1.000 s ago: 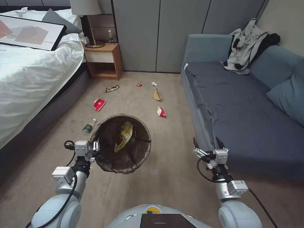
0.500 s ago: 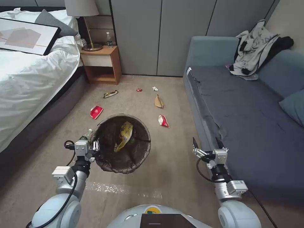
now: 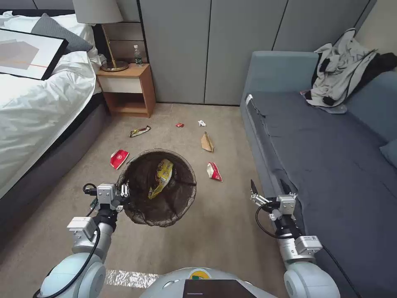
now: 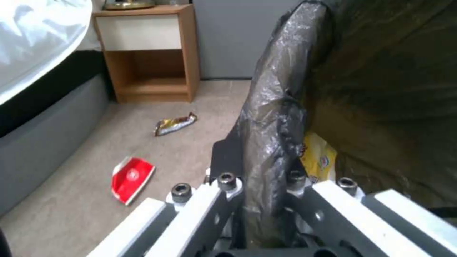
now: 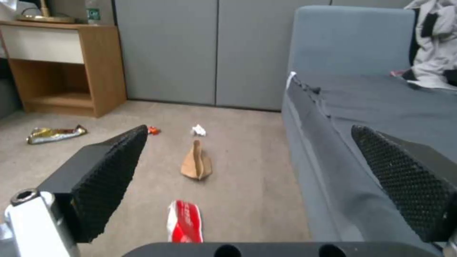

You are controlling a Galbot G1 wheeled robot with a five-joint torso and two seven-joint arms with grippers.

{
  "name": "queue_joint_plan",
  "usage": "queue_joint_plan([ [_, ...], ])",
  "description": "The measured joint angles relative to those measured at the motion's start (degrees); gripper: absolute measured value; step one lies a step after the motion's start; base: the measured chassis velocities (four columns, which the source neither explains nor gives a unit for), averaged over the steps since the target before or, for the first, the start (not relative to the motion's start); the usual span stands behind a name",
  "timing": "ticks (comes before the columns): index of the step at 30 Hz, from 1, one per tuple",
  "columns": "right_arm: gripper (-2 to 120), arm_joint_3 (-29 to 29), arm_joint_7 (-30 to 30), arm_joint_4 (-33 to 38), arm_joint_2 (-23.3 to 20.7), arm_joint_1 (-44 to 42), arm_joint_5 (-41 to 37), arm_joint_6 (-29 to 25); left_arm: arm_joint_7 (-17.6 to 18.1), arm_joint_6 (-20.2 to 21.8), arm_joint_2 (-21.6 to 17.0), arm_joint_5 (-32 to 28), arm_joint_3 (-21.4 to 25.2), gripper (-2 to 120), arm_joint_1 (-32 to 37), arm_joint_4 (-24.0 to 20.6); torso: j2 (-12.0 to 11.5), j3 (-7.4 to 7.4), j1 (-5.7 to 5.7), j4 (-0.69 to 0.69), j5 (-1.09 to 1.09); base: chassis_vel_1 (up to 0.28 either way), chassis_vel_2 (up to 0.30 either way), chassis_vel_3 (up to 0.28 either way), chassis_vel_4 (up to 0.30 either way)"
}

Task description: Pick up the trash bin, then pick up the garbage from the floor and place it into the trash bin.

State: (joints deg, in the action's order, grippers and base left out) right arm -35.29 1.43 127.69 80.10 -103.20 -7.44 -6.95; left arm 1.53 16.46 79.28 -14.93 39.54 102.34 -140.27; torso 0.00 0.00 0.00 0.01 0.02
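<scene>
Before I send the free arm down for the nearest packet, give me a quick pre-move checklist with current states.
1. Left gripper clamped on the trash bin rim: ok.
2. Bin held mouth up, yellow wrapper inside: ok.
3. Right gripper open and holding nothing: ok.
4. Red-and-white packet ahead of the right gripper, brown paper just beyond it: ok.
5. Clearance from the sofa edge: not ok, gripper hangs right beside it.
</scene>
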Motion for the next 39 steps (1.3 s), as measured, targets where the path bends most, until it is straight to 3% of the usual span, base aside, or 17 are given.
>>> queue_joint_plan([
  [21, 100, 1.17, -0.38, -0.36, -1.43, 0.17, 0.32, -0.07, -0.02, -0.15, -0.03, -0.61, 0.50, 2, -0.29, 0.28, 0.00, 0.01, 0.00, -0.02, -0.02, -0.135, 0.142, 0.137, -0.139],
  [35, 100, 4.26, 0.24, -1.81, -7.36, 3.00, -2.83, 6.66, 0.24, 1.13, -0.71, -2.19, 1.65, 2, -1.76, 0.12, 0.00, 0.00, 0.00, -0.02, -0.02, 0.000, 0.000, 0.000, 0.000],
  [39, 100, 6.85, 1.44, -4.28, -11.12, 7.84, -4.77, 9.50, 0.36, 1.69, -0.98, -2.80, 2.56, 2, -2.10, -0.13, 0.00, 0.01, 0.00, -0.01, -0.01, 0.000, 0.000, 0.000, 0.000],
])
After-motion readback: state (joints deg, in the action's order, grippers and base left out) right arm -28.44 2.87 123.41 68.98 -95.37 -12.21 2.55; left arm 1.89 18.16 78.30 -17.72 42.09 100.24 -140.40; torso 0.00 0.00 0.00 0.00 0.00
